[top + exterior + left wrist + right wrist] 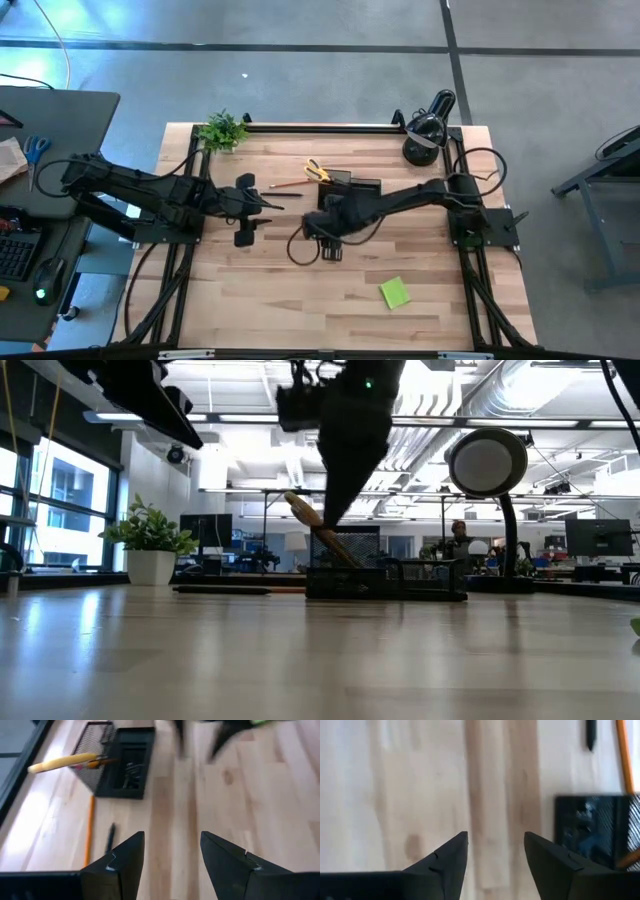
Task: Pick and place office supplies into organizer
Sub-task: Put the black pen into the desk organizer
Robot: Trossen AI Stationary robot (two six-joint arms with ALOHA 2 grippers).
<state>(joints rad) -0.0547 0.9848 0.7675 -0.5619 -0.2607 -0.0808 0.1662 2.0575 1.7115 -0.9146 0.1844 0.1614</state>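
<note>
The black organizer [352,186] stands at the table's far middle. Yellow-handled scissors [62,762] lean in its taller mesh section [345,548], handles sticking out. Small dark items lie in its low compartment [131,771]. An orange pencil [90,827] and a black pen [111,836] lie flat on the wood left of the organizer. The lime-green sticky-note pad [395,292] lies near the front right. My right gripper [495,855] hangs open over bare wood just in front of the organizer. My left gripper [172,855] is open above the table left of centre, pointing toward the organizer.
A black domed desk lamp [428,130] stands at the far right corner and a small green plant [222,130] at the far left corner. Bare wood spreads along the table's near half [300,300]. A side desk with blue-handled scissors [36,150] stands left of the table.
</note>
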